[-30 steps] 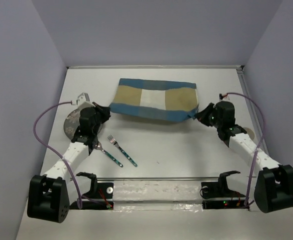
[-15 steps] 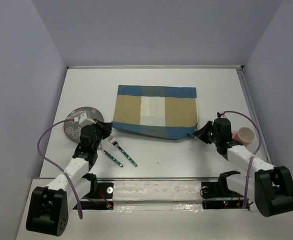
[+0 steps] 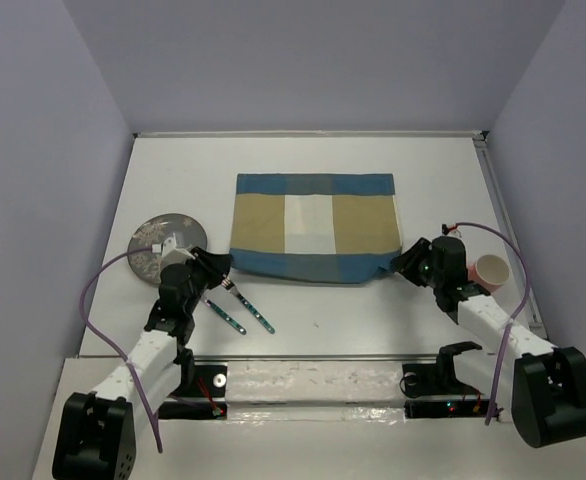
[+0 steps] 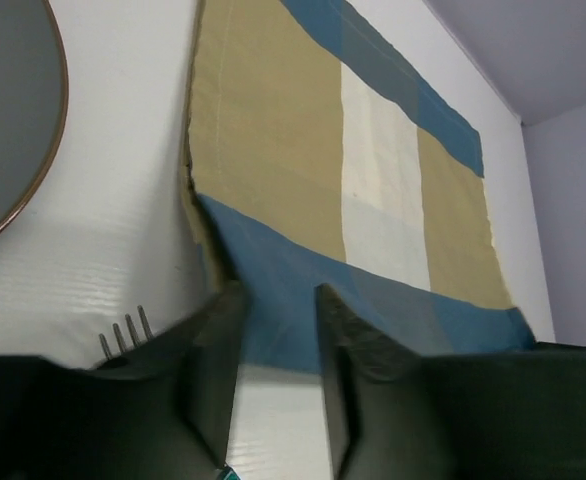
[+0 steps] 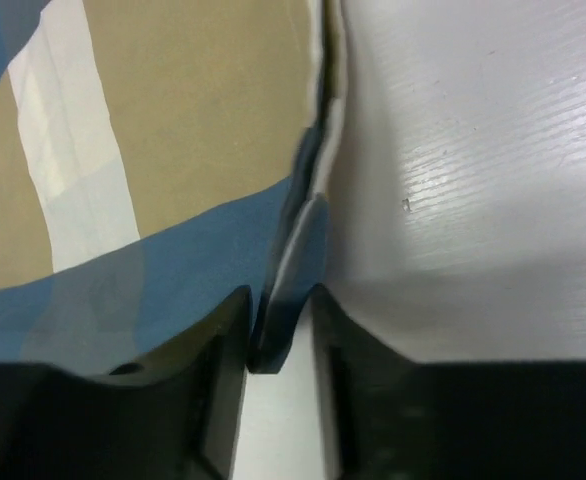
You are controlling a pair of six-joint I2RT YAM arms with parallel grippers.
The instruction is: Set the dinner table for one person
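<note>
Dinner table [image 3: 323, 300]: the large white top that carries everything. I judge the setting barely begun.

Placemat [image 3: 313, 225]: a blue-and-tan checked cloth, lying square in the middle of the table, a little toward the far edge, with its near edge still raised at my claws. A second ago it hung rumpled and skewed between my two claws. Now it is almost laid out, so the base of the setting is nearly in place.

Left gripper [image 3: 216, 268]: at the placemat's near-left corner. Its fingers are spread a little, where a second ago they were pressed together. Its wrist camera shows the blue edge of the cloth in the gap, which is too small to make out from overhead.

Right gripper [image 3: 405, 262]: at the near-right corner, parted likewise. Its wrist camera shows the corner curled up, standing loosely in the gap and not squeezed as far as I can see.

Plate [image 3: 163, 238]: dark and round, by the table's left edge, apart from the placemat.

Cup [image 3: 491, 270]: pink, by the right edge, visible only from above.

Forks [image 3: 248, 305]: two, green-handled, toward the near edge, left of centre. The left wrist camera catches only some tines and a bit of green handle.
</note>
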